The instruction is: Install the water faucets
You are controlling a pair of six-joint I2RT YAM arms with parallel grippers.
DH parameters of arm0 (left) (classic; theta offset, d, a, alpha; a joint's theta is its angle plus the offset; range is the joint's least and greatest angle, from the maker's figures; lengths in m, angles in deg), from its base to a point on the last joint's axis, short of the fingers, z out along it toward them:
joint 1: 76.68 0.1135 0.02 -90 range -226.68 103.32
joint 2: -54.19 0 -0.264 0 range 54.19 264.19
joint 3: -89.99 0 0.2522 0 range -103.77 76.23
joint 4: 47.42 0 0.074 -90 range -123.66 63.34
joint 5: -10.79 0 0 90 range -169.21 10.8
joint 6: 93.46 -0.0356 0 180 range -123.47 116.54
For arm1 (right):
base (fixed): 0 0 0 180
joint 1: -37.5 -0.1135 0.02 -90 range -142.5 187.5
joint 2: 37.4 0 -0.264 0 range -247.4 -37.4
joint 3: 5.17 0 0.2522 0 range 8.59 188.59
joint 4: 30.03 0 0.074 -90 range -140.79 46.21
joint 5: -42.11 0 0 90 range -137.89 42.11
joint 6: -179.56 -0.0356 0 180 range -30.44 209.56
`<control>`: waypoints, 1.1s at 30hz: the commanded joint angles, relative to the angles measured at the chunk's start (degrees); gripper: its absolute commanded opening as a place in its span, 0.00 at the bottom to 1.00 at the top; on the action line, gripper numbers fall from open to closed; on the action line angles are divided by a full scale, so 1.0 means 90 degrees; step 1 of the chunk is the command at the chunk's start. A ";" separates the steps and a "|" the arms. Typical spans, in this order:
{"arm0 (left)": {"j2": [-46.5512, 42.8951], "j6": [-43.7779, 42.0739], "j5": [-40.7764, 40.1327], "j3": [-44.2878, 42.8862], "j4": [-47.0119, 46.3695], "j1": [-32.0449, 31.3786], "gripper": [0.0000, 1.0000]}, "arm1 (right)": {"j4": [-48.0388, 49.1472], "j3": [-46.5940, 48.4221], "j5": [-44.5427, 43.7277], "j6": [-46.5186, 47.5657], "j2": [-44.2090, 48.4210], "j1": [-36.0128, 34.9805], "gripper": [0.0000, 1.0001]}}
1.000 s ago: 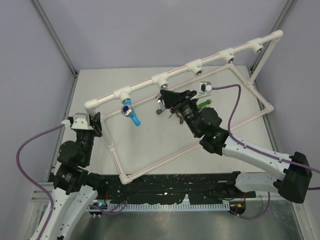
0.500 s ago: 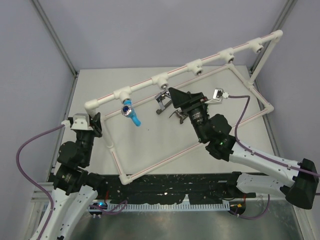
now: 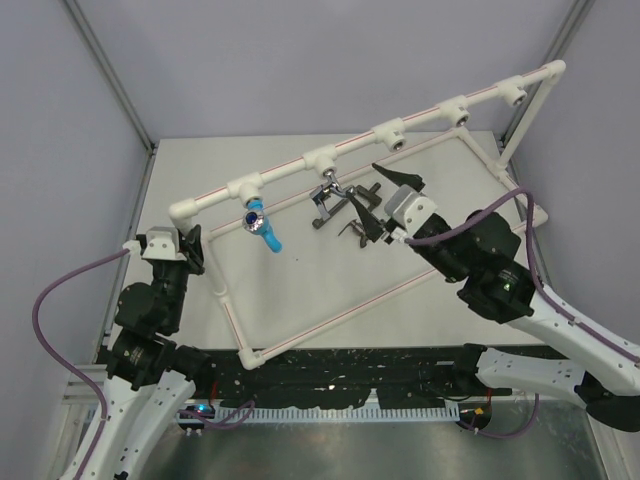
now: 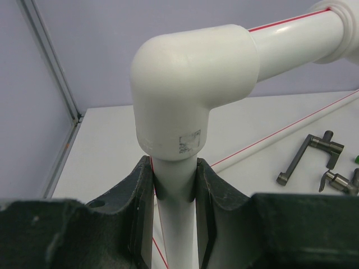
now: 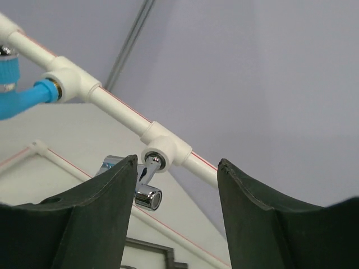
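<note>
Two risks: chrome faucet (image 5: 147,189), just beyond the gap of the half-open, empty right fingers (image 5: 98,218), may be barely threaded and drop out; left fingers (image 4: 137,196) clamping pipe frame (image 4: 185,101) could slip.

We've got two matching units here. Left arm (image 3: 150,315) and right arm (image 3: 560,325) both have glossy white shell links with chunky black joint blocks. A purple cable (image 3: 40,300) loops off each one. The fingers (image 4: 137,196) are matte greenish-black plastic, wedge-shaped and a bit scuffed.
</note>
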 commanded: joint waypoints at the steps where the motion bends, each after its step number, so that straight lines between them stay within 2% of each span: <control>1: 0.0029 -0.0200 -0.0068 0.0049 0.0298 0.0025 0.00 | -0.1720 0.0536 0.0891 0.2985 -0.0071 -0.0090 0.62; 4: 0.0039 -0.0200 -0.0058 0.0040 0.0298 0.0025 0.00 | -0.2344 0.0780 0.0649 0.3873 -0.0276 -0.0265 0.62; 8: 0.0039 -0.0210 -0.0058 0.0040 0.0298 0.0025 0.00 | -0.2473 0.0840 0.0278 0.4753 -0.0520 -0.0471 0.62; 22: -0.0020 -0.0210 -0.0068 0.0040 0.0298 0.0015 0.00 | -0.1351 0.0400 -0.0836 0.6845 -0.1457 -0.0559 0.60; 26: -0.0030 -0.0200 -0.0058 0.0050 0.0298 0.0025 0.00 | -0.0931 0.0381 -0.1061 0.6973 -0.1730 -0.0540 0.57; 30: -0.0020 -0.0200 -0.0048 0.0049 0.0298 0.0025 0.00 | -0.0433 0.0332 -0.1237 0.6886 -0.1936 -0.0520 0.47; 33: -0.0030 -0.0200 -0.0058 0.0059 0.0298 0.0015 0.00 | -0.0198 0.0332 -0.1111 0.6059 -0.1956 -0.0501 0.37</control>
